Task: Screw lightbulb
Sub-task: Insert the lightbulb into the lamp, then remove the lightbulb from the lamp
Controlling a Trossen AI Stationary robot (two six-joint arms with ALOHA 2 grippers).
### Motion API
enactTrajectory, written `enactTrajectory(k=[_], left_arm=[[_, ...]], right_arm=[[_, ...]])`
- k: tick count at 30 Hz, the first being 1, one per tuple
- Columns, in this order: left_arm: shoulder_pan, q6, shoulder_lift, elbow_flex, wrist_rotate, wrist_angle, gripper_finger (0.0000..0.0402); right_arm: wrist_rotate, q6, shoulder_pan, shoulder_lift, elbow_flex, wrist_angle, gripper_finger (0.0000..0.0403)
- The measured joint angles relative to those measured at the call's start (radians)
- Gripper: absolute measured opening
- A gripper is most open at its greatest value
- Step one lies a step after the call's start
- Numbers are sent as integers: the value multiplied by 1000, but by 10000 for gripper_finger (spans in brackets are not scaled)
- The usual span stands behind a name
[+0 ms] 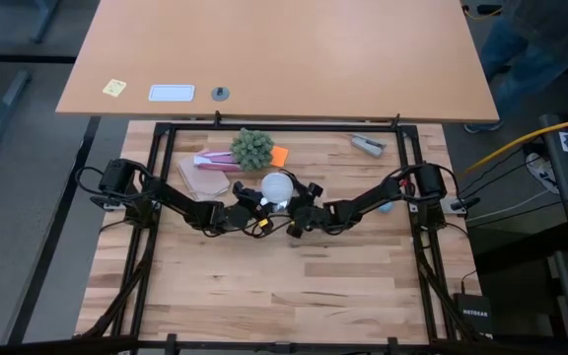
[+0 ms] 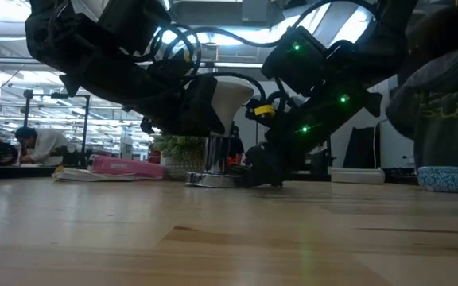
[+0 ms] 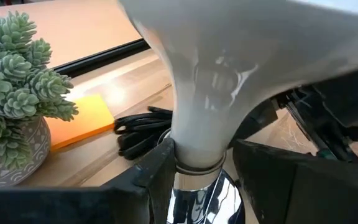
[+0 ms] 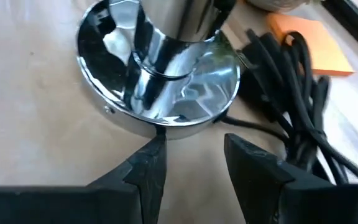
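Where the two arms meet at mid-surface in the high view, the lightbulb (image 1: 277, 184) stands between them. Low view: it sits upright in a chrome socket (image 2: 213, 178). Left wrist view: the left end effector (image 3: 194, 171) grips the bulb's neck. Right wrist view: the right end effector (image 4: 191, 163) hangs half-open, empty, beside the socket's rim.

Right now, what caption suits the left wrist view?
Left end effector gripping the lightbulb's neck above its chrome base.
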Motion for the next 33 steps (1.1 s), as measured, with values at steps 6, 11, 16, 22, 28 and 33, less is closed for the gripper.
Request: enactTrajectory(k=[6, 11, 16, 22, 28, 33], left_arm=[[-1, 0, 0, 0, 4, -2, 150], [-1, 0, 0, 0, 12, -4, 150], [-3, -3, 1, 1, 27, -5, 150], [-23, 36, -1, 1, 19, -7, 150], [-62, 60, -35, 0, 18, -13, 150], [-82, 61, -82, 0, 10, -56, 150]], right_arm=[[50, -4, -1, 1, -1, -2, 168], [108, -49, -4, 2, -1, -9, 168], [168, -51, -3, 2, 1, -34, 168], [158, -48, 1, -8, 3, -82, 168], [129, -62, 16, -53, -1, -146, 168], [129, -62, 30, -104, 0, -210, 168]])
